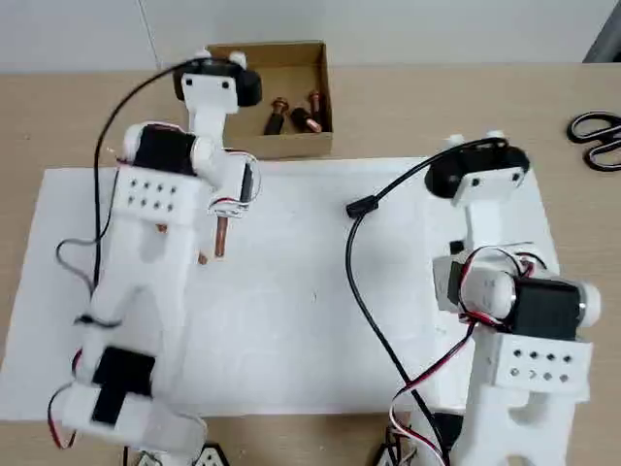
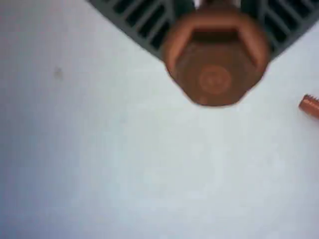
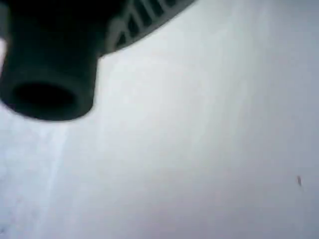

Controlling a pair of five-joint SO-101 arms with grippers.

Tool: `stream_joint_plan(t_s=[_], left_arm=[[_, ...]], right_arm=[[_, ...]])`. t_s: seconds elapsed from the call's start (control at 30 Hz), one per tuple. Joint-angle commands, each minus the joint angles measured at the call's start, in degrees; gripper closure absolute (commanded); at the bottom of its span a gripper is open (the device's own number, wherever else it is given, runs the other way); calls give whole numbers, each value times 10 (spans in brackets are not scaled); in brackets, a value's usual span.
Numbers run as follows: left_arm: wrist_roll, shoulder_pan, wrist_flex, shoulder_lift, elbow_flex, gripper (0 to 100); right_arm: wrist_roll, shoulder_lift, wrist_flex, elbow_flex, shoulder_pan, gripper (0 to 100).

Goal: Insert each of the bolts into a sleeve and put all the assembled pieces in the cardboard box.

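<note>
My left gripper [image 2: 214, 17] is shut on a copper bolt [image 2: 214, 69], whose hex head faces the left wrist camera between the ribbed grey fingers [image 2: 134, 20]. From above, this bolt [image 1: 221, 236] is held roughly level under the left arm, over the white mat [image 1: 310, 320]. My right gripper [image 3: 55, 25] is shut on a black sleeve [image 3: 47, 84], whose open bore faces the right wrist camera above the mat. The cardboard box [image 1: 323, 97] stands at the mat's far edge with three assembled pieces [image 1: 291, 115] inside. A loose copper bolt [image 2: 310, 105] lies on the mat close to the held one.
Scissors [image 1: 597, 139] lie on the wooden table at the far right. A black cable [image 1: 364, 291] loops across the mat beside the right arm. The mat's middle is bare between the two arms.
</note>
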Motion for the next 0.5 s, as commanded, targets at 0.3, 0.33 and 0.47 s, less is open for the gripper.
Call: stream_joint_plan(t_s=[0.3, 0.33, 0.47], left_arm=[[160, 1, -17, -233, -27, 994], [167, -3, -17, -246, -27, 994], [173, -30, -13, -285, -25, 994]], right_arm=[[-130, -226, -100, 119, -157, 995], [-129, -255, -120, 144, -172, 995], [-128, -362, -165, 235, -225, 995]])
